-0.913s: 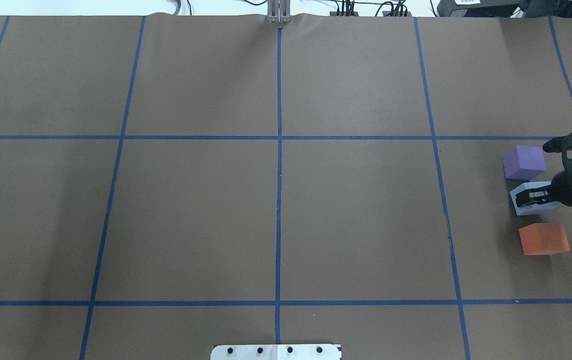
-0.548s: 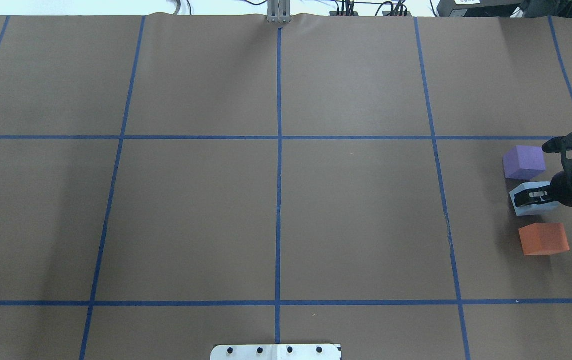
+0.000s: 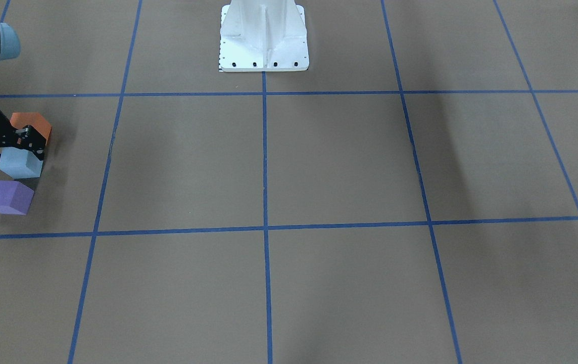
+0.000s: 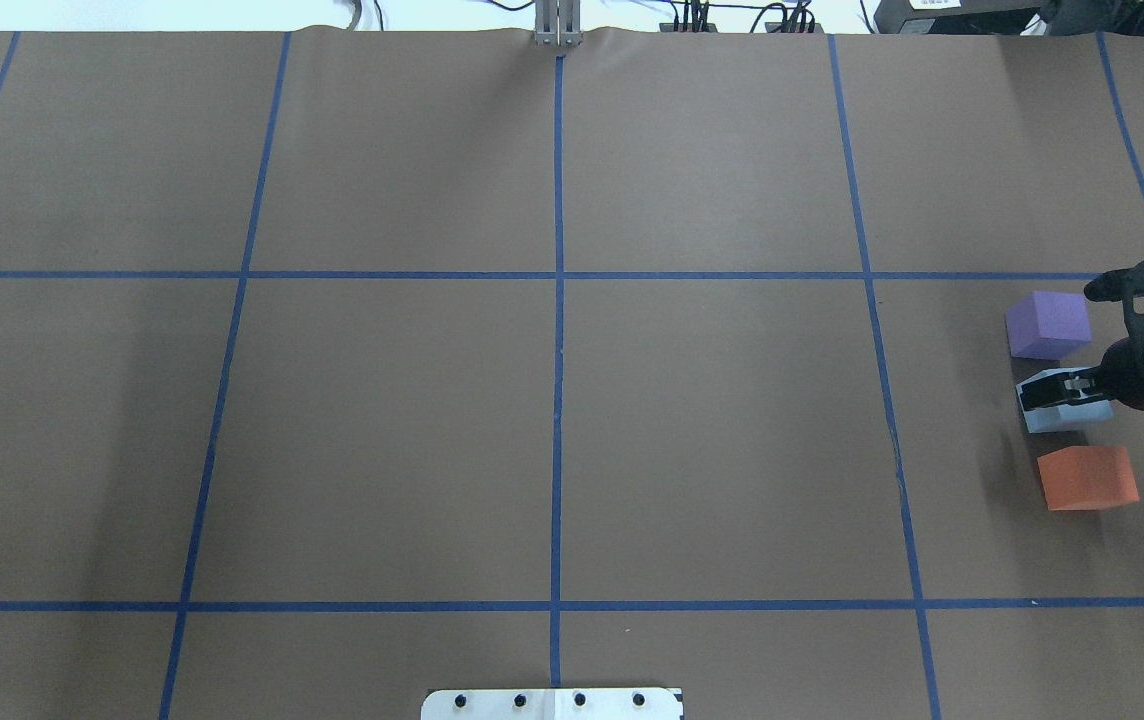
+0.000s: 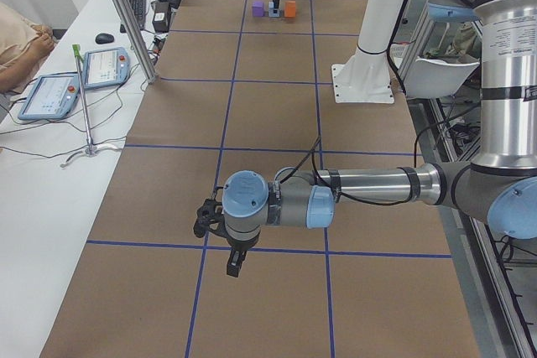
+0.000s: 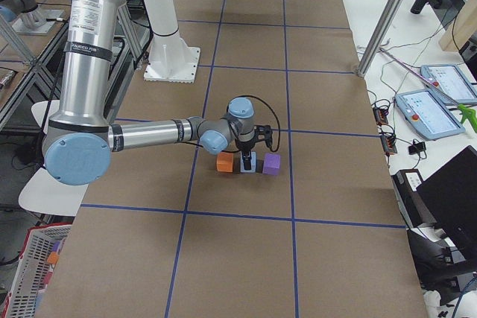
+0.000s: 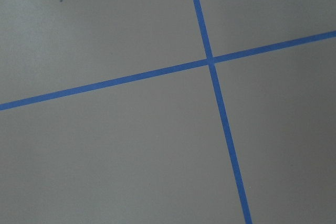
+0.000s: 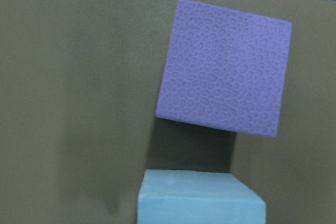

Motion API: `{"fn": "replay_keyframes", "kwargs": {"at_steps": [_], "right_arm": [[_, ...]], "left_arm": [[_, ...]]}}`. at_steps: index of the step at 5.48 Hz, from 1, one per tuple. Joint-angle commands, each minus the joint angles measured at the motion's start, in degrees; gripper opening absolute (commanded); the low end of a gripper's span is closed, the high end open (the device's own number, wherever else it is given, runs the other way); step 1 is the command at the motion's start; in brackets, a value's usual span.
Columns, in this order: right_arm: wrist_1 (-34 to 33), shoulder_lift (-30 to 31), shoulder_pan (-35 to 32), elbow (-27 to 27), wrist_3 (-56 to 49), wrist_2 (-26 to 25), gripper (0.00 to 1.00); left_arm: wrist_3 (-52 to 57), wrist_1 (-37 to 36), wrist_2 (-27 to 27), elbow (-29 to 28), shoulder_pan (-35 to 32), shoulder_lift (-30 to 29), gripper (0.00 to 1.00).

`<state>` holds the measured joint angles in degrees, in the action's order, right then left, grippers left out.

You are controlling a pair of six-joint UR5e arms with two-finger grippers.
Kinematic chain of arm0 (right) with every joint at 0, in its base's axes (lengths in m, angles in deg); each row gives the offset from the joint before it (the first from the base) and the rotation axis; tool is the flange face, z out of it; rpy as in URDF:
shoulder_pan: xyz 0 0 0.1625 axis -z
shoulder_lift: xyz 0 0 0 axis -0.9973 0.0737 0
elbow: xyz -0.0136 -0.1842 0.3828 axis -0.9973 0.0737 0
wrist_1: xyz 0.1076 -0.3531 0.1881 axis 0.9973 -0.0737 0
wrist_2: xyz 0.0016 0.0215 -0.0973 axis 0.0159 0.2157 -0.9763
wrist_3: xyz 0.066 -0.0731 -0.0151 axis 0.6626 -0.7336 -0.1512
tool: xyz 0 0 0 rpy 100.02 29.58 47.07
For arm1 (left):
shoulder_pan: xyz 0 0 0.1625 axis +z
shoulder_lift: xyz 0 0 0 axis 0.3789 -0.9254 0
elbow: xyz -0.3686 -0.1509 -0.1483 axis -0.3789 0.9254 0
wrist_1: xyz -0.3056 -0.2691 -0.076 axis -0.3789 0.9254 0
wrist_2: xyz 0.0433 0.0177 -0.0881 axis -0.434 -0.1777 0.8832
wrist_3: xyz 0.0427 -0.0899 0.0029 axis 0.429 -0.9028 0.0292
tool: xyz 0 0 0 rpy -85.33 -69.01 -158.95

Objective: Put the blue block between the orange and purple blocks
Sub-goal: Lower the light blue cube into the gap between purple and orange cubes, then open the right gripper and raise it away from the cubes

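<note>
The light blue block point(image 4: 1067, 418) sits between the purple block point(image 4: 1049, 322) and the orange block point(image 4: 1087, 478) at the table's right side. My right gripper point(image 4: 1054, 390) is down over the blue block, with its fingers astride it, and is open. The front view shows the same row: orange point(image 3: 34, 121), blue point(image 3: 18, 164), purple point(image 3: 8, 197), with the gripper point(image 3: 29, 144) on the blue one. The right wrist view shows the purple block point(image 8: 226, 66) above the blue block's top point(image 8: 199, 198). My left gripper point(image 5: 233, 264) hangs over bare table, and I cannot tell its state.
Brown paper with blue tape grid lines point(image 4: 558, 300) covers the table. The white robot base point(image 3: 263, 45) stands at the near-centre edge. The blocks lie close to the table's right end. Tablets and cables point(image 6: 425, 106) lie on a side bench.
My right gripper has opened wider over the blue block. The three blocks have stayed almost in place.
</note>
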<state>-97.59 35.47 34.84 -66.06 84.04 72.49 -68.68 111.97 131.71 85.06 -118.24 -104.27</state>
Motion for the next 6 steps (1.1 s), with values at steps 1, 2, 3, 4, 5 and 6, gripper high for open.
{"fn": "replay_keyframes", "kwargs": {"at_steps": [1, 2, 3, 4, 5, 6], "right_arm": [[-3.8, 0.3, -8.8, -3.4, -1.2, 7.9, 1.00], [-4.6, 0.5, -12.9, -4.3, -6.1, 9.1, 1.00], [-10.9, 0.4, -17.2, -4.3, -15.3, 9.2, 1.00], [-17.3, 0.6, -22.7, -3.7, -26.9, 10.7, 1.00], [-24.7, 0.7, -29.2, -3.3, -37.8, 12.8, 0.99], [-31.6, 1.0, -35.3, -3.6, -48.7, 13.7, 0.99]], "left_arm": [[0.0, -0.2, 0.0, 0.2, 0.0, 0.0, 1.00], [0.0, -0.2, 0.1, 0.3, 0.0, 0.0, 1.00], [0.0, -0.1, 0.0, 0.3, 0.0, 0.0, 1.00], [0.0, -0.1, 0.1, 0.3, 0.0, 0.0, 1.00], [0.0, -0.1, 0.0, 0.2, 0.0, 0.0, 1.00], [0.0, -0.1, 0.0, 0.2, 0.0, 0.0, 1.00]]}}
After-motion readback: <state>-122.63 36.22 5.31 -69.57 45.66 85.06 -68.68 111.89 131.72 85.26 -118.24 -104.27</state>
